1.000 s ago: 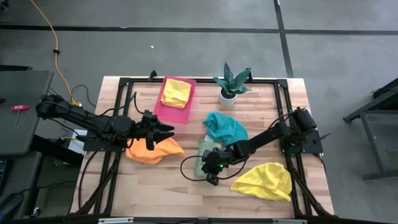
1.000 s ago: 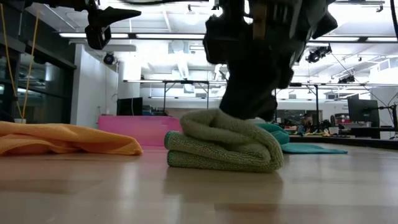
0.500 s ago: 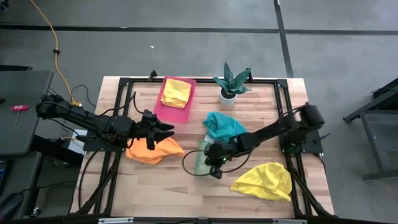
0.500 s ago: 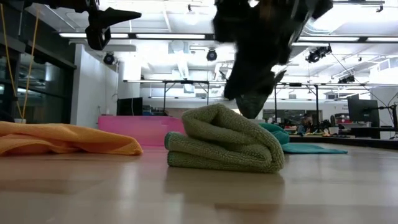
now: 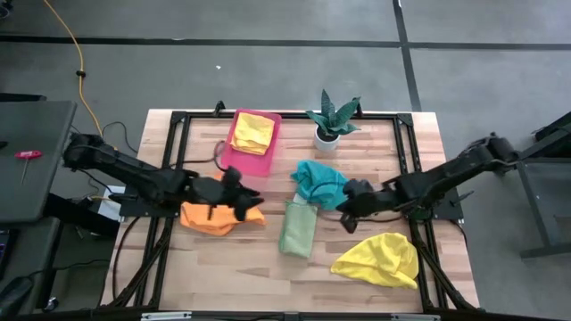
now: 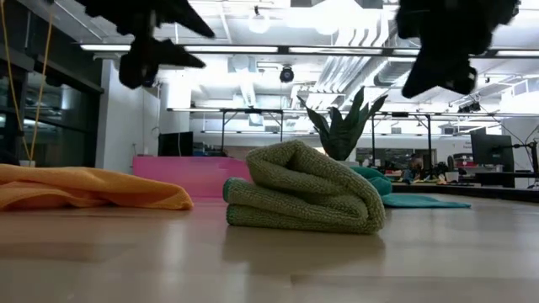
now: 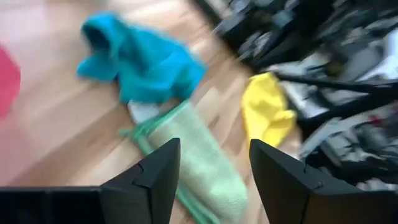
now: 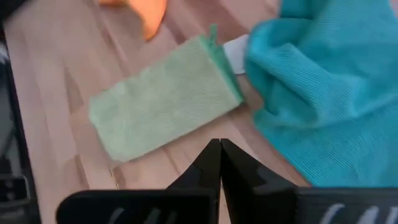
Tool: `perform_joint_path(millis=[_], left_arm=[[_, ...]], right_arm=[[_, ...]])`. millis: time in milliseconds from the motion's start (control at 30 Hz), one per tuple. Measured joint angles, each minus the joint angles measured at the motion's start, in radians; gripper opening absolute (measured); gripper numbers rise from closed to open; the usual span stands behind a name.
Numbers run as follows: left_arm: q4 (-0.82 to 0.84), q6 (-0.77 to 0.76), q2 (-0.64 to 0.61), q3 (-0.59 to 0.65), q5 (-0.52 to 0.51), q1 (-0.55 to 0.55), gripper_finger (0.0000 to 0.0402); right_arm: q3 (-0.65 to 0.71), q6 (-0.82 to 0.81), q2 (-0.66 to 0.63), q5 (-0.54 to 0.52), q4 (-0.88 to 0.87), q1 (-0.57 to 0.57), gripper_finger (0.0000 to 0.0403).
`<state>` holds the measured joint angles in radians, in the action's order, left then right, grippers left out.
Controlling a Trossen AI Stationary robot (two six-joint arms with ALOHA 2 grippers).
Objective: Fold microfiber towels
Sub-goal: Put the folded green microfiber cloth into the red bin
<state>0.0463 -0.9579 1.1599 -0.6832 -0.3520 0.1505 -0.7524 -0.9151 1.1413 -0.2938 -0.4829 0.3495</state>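
Since a second ago, right gripper (image 5: 350, 201) lifted off green towel (image 5: 298, 229), now pinched shut, empty, beside teal towel (image 5: 322, 183). Left gripper (image 5: 252, 200) moved over orange towel (image 5: 211, 217), fingers apart, empty. Green folded; yellow towel (image 5: 253, 132) in tray (image 5: 230, 153). Teal, orange, second yellow towel (image 5: 378, 259) unfolded.

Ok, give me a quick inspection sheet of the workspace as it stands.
Surface: wooden table, black frame around it.
Job's things: green towel folded mid-table; teal towel crumpled beside it; orange towel crumpled; yellow towel crumpled near the front; second yellow towel folded on the pink tray.
Clutter: potted plant at the back edge.
Grippers: left gripper open, over the orange towel; right gripper shut, empty, by the teal towel.
Cables: yellow cable on the floor.
Surroundings: grey floor, dark side table.
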Motion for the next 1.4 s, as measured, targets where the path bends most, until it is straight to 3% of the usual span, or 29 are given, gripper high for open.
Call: perform_joint_path(millis=[100, 200, 400, 533, 867, 967, 1167, 1400], left_arm=[[0.134, -0.085, 0.137, -0.095, 0.015, 0.0, 0.0167], [0.168, -0.129, 0.278, -0.161, 0.055, 0.0, 0.0162], [0.087, -0.127, 0.494, -0.26, 0.117, 0.004, 0.0165], [0.054, -0.088, 0.581, -0.313, 0.141, 0.007, 0.019], [0.116, -0.137, 0.627, -0.353, 0.106, -0.008, 0.0267], [0.144, -0.212, 0.634, -0.353, 0.096, -0.023, 0.0271], [0.036, -0.252, 0.72, -0.355, 0.193, -0.041, 0.0269], [-0.008, -0.33, 0.782, -0.356, 0.232, -0.034, 0.0269]], right_arm=[[0.08, -0.067, -0.085, -0.03, 0.053, 0.006, 0.0], [0.127, -0.08, -0.138, -0.038, 0.09, 0.006, 0.0], [0.147, -0.056, -0.161, -0.037, 0.098, 0.006, 0.0], [0.147, -0.046, -0.16, -0.017, 0.097, 0.006, 0.0], [0.147, -0.021, -0.16, -0.005, 0.081, 0.006, 0.0], [0.147, -0.019, -0.16, -0.005, 0.081, 0.006, 0.0], [0.147, -0.019, -0.159, -0.022, 0.081, 0.004, 0.0], [0.146, -0.026, -0.159, -0.025, 0.086, 0.004, 0.0]])
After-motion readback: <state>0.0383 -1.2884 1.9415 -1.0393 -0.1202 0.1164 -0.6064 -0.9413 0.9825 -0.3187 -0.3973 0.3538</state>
